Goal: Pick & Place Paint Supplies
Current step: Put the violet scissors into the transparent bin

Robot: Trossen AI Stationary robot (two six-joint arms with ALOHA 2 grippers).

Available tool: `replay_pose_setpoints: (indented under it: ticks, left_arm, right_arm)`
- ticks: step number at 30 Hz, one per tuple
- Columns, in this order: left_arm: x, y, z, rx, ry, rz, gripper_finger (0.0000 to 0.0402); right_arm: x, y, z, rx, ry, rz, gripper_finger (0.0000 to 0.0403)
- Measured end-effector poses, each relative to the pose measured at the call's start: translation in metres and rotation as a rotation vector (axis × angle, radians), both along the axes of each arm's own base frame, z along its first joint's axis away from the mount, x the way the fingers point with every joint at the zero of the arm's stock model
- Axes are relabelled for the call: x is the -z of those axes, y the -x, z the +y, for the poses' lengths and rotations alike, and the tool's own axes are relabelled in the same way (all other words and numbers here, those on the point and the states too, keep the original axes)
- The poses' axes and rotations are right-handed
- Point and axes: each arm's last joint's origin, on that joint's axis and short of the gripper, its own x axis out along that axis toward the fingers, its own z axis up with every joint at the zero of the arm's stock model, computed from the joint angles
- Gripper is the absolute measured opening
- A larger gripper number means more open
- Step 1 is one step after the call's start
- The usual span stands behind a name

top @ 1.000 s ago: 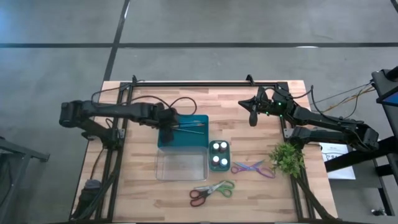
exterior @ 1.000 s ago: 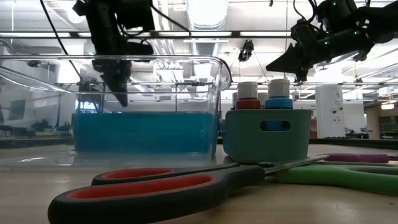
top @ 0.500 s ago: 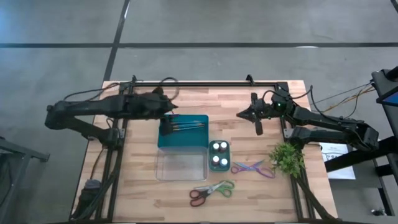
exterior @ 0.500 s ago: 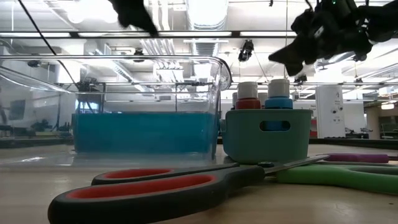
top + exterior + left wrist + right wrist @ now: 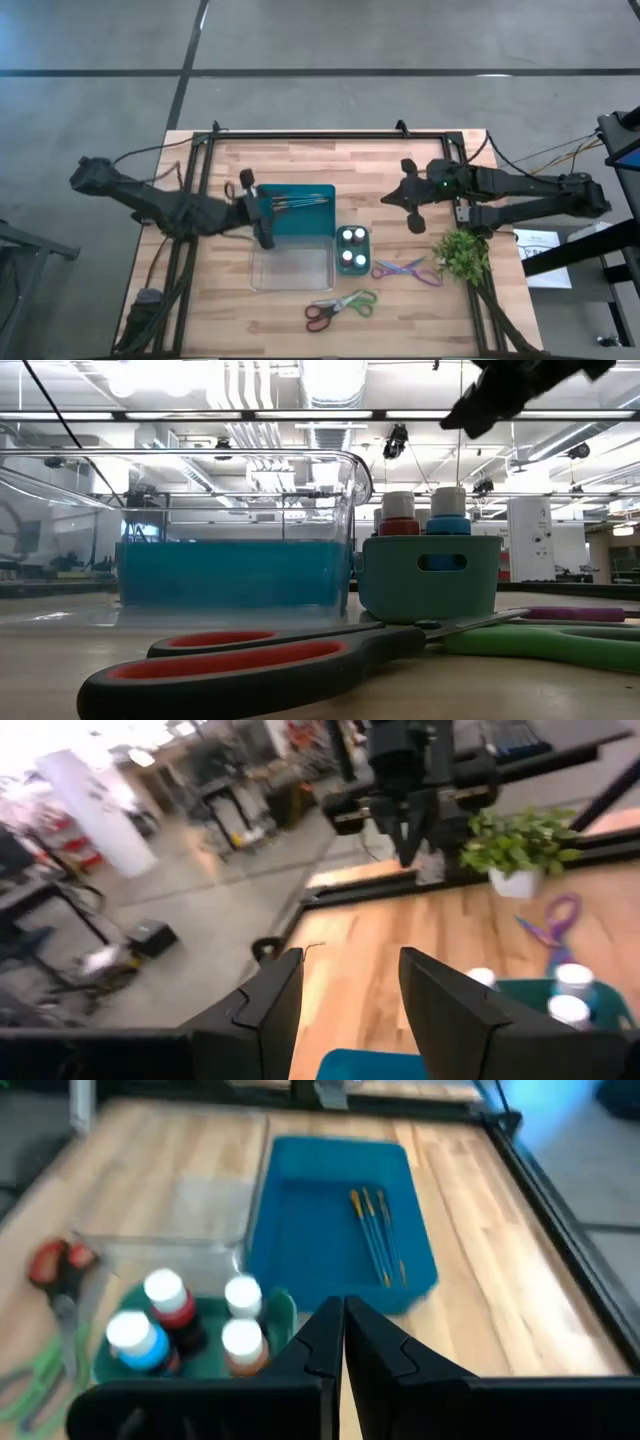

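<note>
Several thin brushes (image 5: pixel 305 203) lie flat in the blue tray (image 5: pixel 290 225). Paint bottles (image 5: pixel 351 250) with white caps stand in a teal caddy (image 5: pixel 430 575). Red-green scissors (image 5: pixel 340 307) and purple scissors (image 5: pixel 405 270) lie flat on the table. My left gripper (image 5: pixel 350 965) hovers open and nearly level over the tray's left edge (image 5: pixel 266 215), with nothing between its fingers. My right gripper (image 5: pixel 343 1315) is shut and holds nothing. It hangs above the table right of the tray (image 5: pixel 390 198), slanting down toward the tray.
A clear container (image 5: pixel 292 266) stands just in front of the blue tray. A green plant sprig (image 5: pixel 462 255) sits near the right edge. Bare wood lies between the tray and my right gripper, and along the near edge left of the scissors.
My left gripper has risen out of the blue tray and tipped from pointing down to nearly level. The brushes stay in the tray. My right gripper has risen and shifted slightly toward the near edge, still shut.
</note>
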Motion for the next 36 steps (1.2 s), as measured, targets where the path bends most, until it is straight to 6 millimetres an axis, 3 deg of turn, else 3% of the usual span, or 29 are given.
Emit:
replay_pose_setpoints:
  ticks: [4, 8, 16, 20, 28, 36]
  left_arm:
    - [0.020, 0.008, -0.013, -0.064, -0.033, -0.067, 0.0173]
    - [0.020, 0.020, -0.026, -0.107, -0.052, -0.093, 0.0173]
    - [0.012, 0.037, -0.048, -0.008, -0.061, -0.133, 0.0173]
    - [0.012, 0.038, -0.050, 0.001, -0.066, -0.130, 0.0173]
    - [0.012, 0.038, -0.050, -0.001, -0.067, -0.129, 0.0173]
    - [0.012, 0.038, -0.050, 0.001, -0.083, -0.121, 0.0173]
  right_arm:
    - [-0.009, 0.000, 0.020, 0.021, -0.006, 0.117, 0.0009]
    - [-0.009, 0.000, 0.039, 0.009, -0.076, 0.199, 0.0022]
    - [0.019, -0.009, 0.076, -0.035, -0.085, 0.482, 0.0144]
    - [0.027, -0.019, 0.089, -0.009, -0.084, 0.537, 0.0193]
    - [0.065, -0.027, 0.113, 0.037, -0.097, 0.698, 0.0203]
    - [0.097, -0.029, 0.130, 0.065, -0.112, 0.752, 0.0203]
